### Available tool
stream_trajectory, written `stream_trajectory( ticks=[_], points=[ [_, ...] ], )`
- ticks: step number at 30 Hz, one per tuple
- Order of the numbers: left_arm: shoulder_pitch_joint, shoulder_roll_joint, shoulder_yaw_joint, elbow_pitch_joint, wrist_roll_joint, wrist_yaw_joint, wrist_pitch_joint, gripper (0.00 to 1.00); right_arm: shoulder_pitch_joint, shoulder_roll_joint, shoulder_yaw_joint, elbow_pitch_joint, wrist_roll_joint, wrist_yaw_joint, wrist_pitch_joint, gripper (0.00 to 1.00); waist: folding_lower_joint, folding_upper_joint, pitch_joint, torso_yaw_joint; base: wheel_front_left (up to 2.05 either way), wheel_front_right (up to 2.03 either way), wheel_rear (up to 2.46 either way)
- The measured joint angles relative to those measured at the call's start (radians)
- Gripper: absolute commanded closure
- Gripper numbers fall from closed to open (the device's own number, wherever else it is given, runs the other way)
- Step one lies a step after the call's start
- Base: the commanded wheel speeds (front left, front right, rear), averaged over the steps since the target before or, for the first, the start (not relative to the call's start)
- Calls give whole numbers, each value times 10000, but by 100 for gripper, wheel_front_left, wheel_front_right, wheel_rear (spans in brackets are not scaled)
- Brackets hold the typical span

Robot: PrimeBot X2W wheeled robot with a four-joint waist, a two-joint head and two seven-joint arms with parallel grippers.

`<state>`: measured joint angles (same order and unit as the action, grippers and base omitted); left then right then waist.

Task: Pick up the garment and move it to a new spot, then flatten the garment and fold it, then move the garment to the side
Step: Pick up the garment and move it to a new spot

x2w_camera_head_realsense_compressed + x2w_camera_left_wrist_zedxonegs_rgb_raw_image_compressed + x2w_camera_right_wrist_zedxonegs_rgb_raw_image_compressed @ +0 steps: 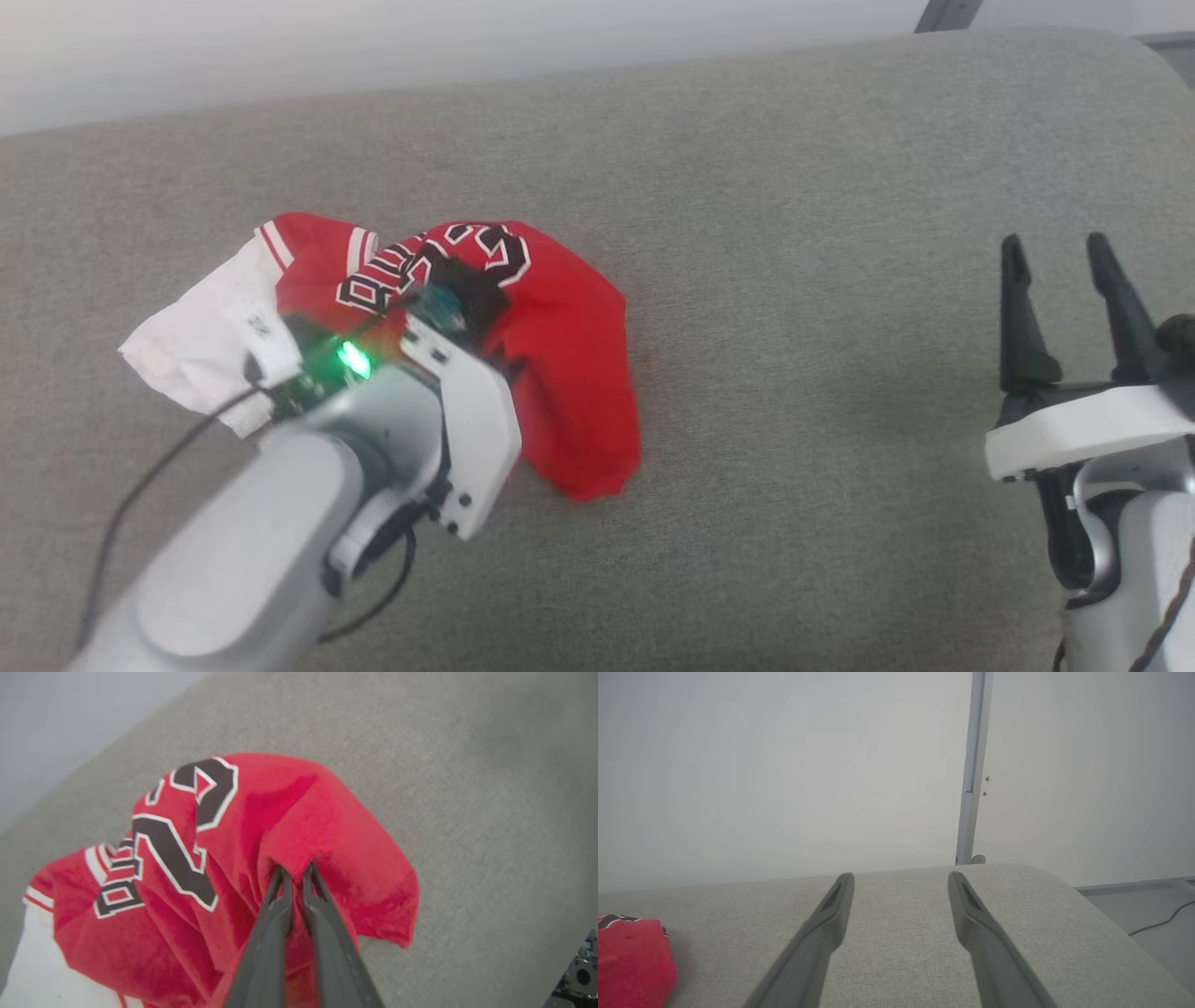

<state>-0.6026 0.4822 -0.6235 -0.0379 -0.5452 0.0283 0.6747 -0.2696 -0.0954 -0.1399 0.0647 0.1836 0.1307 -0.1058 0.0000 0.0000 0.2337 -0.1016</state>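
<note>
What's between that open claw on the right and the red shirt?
Only bare grey cushion between right gripper and shirt, seen in the head view.

Left fingers (267, 933) together, right fingers (823, 932) apart.

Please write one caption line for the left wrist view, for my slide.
Left gripper, jaws shut, pinches a fold of the crumpled red garment on the grey padded surface.
</note>
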Motion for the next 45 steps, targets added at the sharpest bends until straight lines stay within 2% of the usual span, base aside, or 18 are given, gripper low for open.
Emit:
stream_trajectory(
  ticks=[12, 13, 14, 15, 16, 17, 18, 19, 20, 25, 32, 45],
  points=[
    [313, -974, -1062, 3666, 63, -694, -727, 100, -38, 38, 387, 698, 17, 0, -82, 0, 0, 1, -196, -124, 0, 0, 0],
    [238, -1047, -1145, 3908, 150, -744, -855, 95, -61, 29, 401, 725, 17, 0, -82, 0, 0, 0, -229, -113, 0, 0, 0],
    [202, -1154, -1168, 4159, 148, -784, -876, 82, -83, 21, 424, 740, 19, 0, -82, 0, 0, 0, -265, -98, 0, 0, 0],
    [187, -1254, -1223, 4370, 142, -821, -963, 62, -113, 6, 435, 769, 33, 0, -81, 0, 0, 0, -298, -81, 0, 0, 0],
    [147, -1335, -1296, 4562, 174, -867, -1060, 51, -135, -10, 454, 796, 48, 0, -82, 0, 0, 0, -335, -59, 0, 0, 0],
    [95, -1432, -1335, 4759, 161, -907, -1057, 64, -153, -25, 476, 826, 65, 0, -82, 0, 0, 0, -376, -37, 0, 0, 0],
    [58, -1521, -1360, 4930, 117, -940, -1062, 66, -169, -40, 500, 861, 63, 0, -82, 0, 0, 1, -419, -14, 0, 0, 0],
    [28, -1567, -1423, 5051, 132, -970, -1168, 55, -174, -56, 520, 888, 65, 0, -81, 0, 0, 0, -461, 12, 0, 0, 0],
    [19, -1620, -1446, 5168, 146, -1022, -1306, 0, -173, -75, 535, 915, 63, 0, -81, 0, 0, 0, -509, 41, 0, 0, 0],
    [-5, -1785, -1444, 5490, -48, -1195, -1722, 0, -160, -196, 560, 945, 59, 0, -69, 0, 0, 0, -802, 209, 0, 0, 0],
    [59, -1509, -943, 5009, -263, -1095, -2623, 0, 98, -353, 556, 920, 111, 0, -82, 0, 0, 0, -1407, 504, 0, 0, 0],
    [1735, 33, 1139, 3170, -792, -56, -5866, 0, 987, -723, 627, 878, 408, 0, -180, 0, 0, 1, -2402, 1145, 0, 0, 0]
  ],
)
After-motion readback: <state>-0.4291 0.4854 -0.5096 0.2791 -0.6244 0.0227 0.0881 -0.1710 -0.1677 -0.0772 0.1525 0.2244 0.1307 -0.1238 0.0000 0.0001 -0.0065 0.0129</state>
